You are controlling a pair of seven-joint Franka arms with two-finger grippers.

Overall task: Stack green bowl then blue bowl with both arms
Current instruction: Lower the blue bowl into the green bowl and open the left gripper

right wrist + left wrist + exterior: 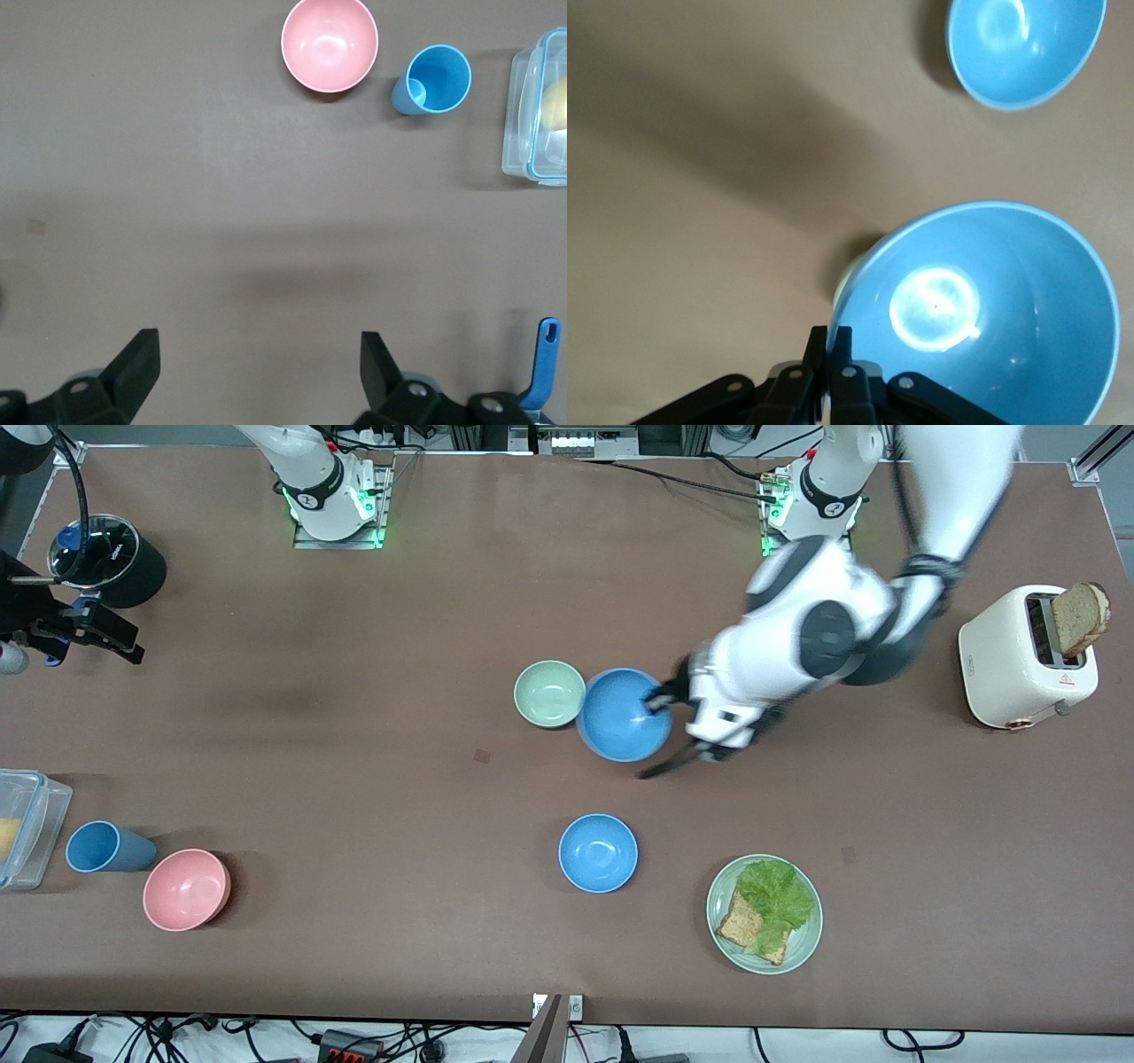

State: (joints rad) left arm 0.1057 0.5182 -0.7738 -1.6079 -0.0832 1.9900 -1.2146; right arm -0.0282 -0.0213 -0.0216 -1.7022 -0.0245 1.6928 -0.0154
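My left gripper (657, 701) is shut on the rim of a blue bowl (623, 714) and holds it up off the table, right beside the green bowl (549, 693) and slightly overlapping its edge. In the left wrist view the fingers (831, 341) pinch the held bowl's (992, 310) rim, and a sliver of the green bowl (846, 282) shows under it. The second blue bowl (598, 852) sits on the table nearer the front camera and also shows in the left wrist view (1023, 44). My right gripper (97, 633) waits open and empty (257, 354) at the right arm's end of the table.
A green plate (802, 948) with toast and lettuce lies near the front edge. A white toaster (1019, 660) with toast stands at the left arm's end. A pink bowl (186, 888), blue cup (97, 846), clear container (27, 824) and black canister (111, 558) are at the right arm's end.
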